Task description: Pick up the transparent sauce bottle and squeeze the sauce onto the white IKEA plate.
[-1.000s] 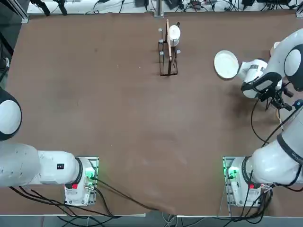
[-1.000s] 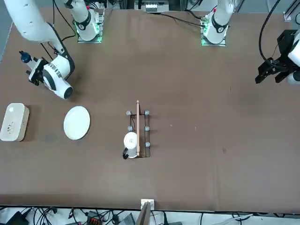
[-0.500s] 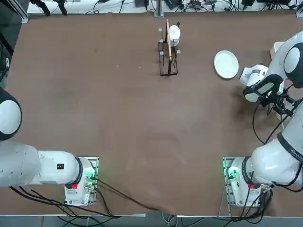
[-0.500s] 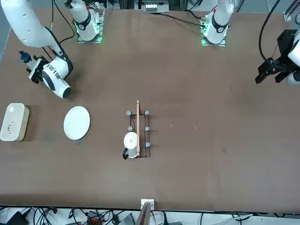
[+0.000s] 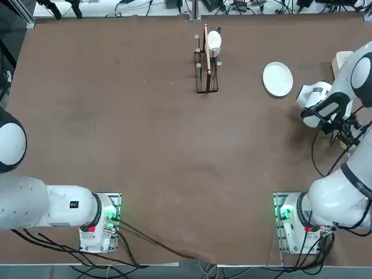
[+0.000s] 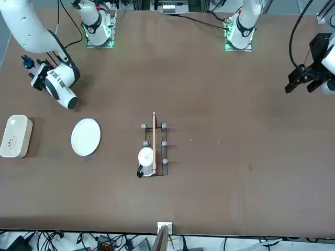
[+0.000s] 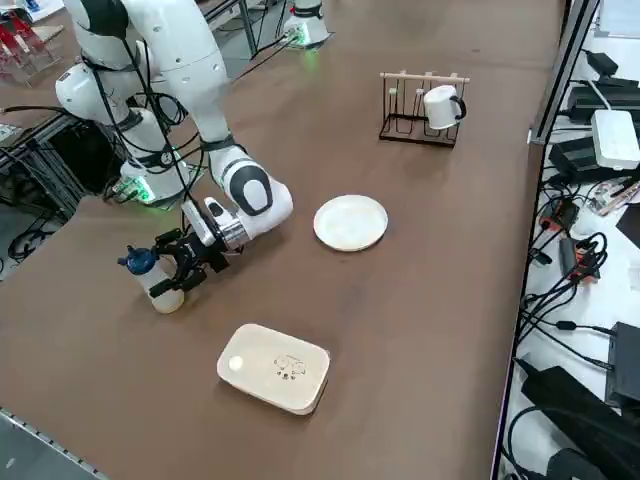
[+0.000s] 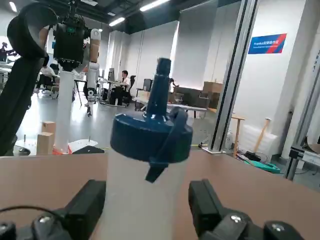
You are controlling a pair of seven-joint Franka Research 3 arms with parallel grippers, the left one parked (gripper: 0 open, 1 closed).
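Where the brown tabletop point(image 7: 420, 260) nears its right edge, the right pincer point(image 7: 178, 268) has its fingers spread either side of the upright cloudy-clear plastic sauce bottle with blue cap point(image 7: 155, 281), without pressing it; the small round white plate point(image 7: 351, 222) lies nearby, apart.
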